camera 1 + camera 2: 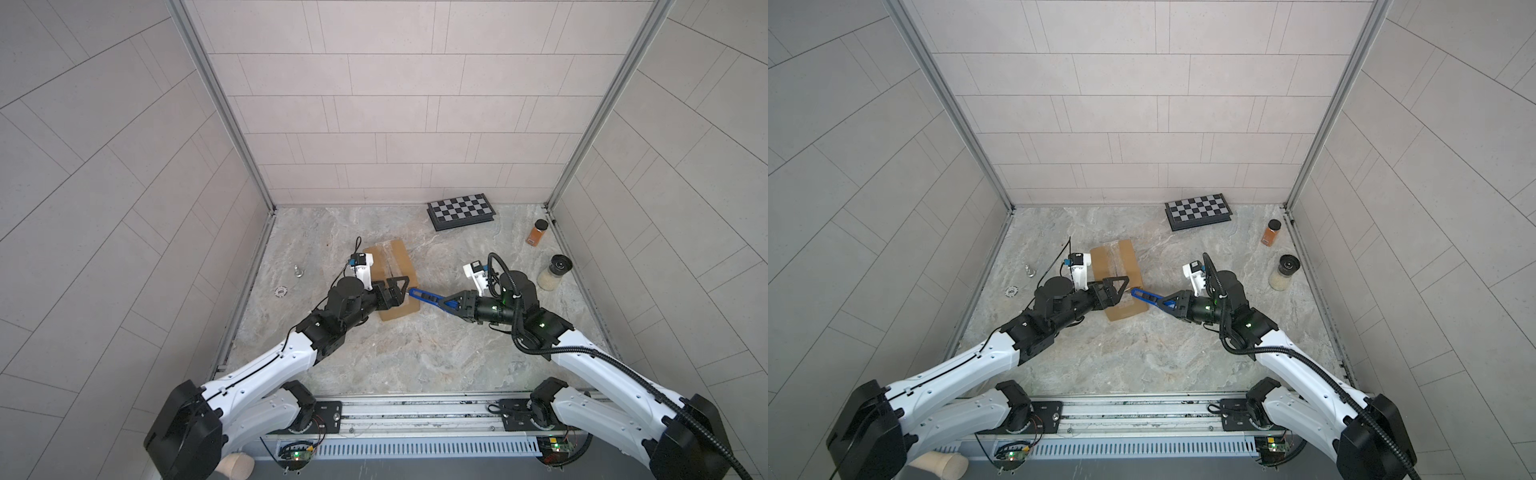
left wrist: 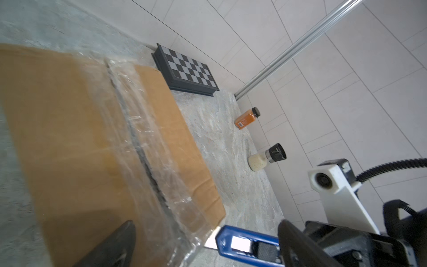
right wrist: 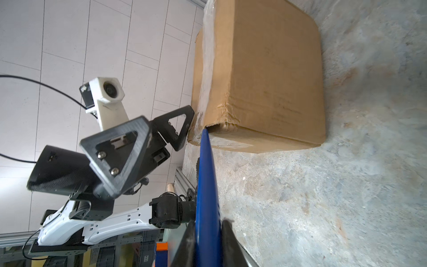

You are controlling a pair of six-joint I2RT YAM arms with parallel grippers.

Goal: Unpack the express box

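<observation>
The express box [image 1: 395, 259] [image 1: 1121, 257] is a brown carton lying on the marble floor, with clear shiny tape [image 2: 138, 129] along its top flap seam. My left gripper [image 1: 404, 293] [image 2: 206, 223] hovers open over the box's near end, its fingers spread either side of the taped seam. My right gripper [image 1: 446, 301] [image 3: 208, 222] is shut on a blue utility knife [image 1: 428, 297] [image 3: 206, 185]. The knife's pale blade [image 2: 212, 238] meets the taped near corner of the box [image 3: 265, 69].
A flat checkered case [image 1: 461, 210] lies by the back wall. An orange spice jar [image 1: 537, 232] and a black-capped jar of white grains [image 1: 555, 272] stand at the right wall. A small metal piece [image 1: 297, 271] and a round chip [image 1: 281, 291] lie left of the box.
</observation>
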